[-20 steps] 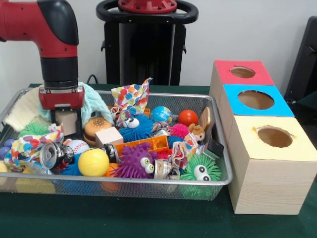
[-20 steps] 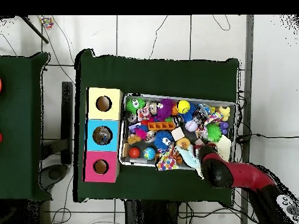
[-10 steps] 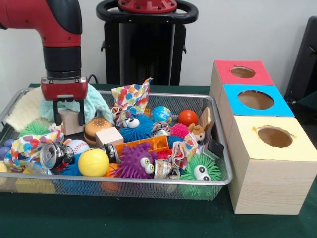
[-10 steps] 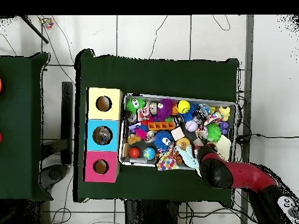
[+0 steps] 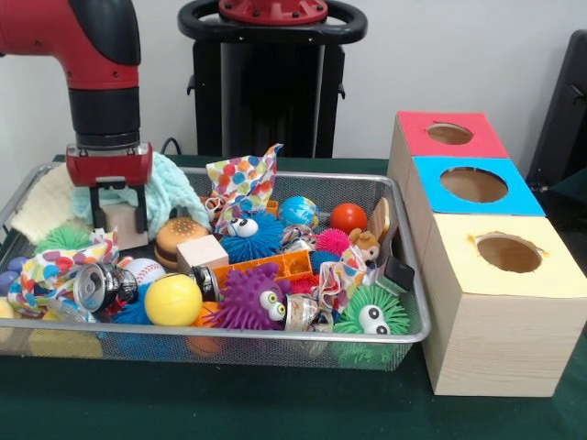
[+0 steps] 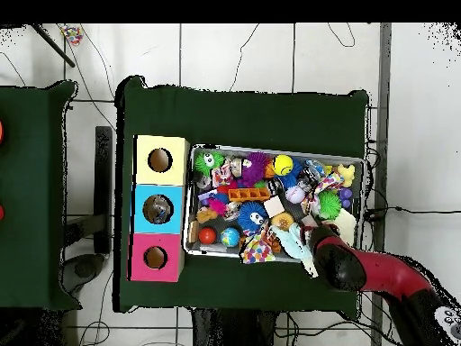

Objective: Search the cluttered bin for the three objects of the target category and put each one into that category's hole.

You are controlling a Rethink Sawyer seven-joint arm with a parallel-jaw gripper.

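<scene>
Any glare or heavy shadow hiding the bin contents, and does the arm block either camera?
Front view: lighting is even, with no heavy shadows in the bin and only a small glint on the can; the gripper shows plainly. Overhead view: no glare, but the arm covers one corner of the bin and hides the gripper.

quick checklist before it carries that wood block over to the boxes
1. Block held: the tool has a pale wooden cube between its fingers. Ok.
2. Block lifted free of the silver wire mesh bin: it is still inside, near the mint green cloth. Not yet.
3. Holes open: red-topped box, blue-topped box and yellow-topped wooden box show unblocked holes. Ok.
4. Right hole for blocks: cannot tell.
5. Path over the spotted paper wrap: it stands tall. Cannot tell.
</scene>
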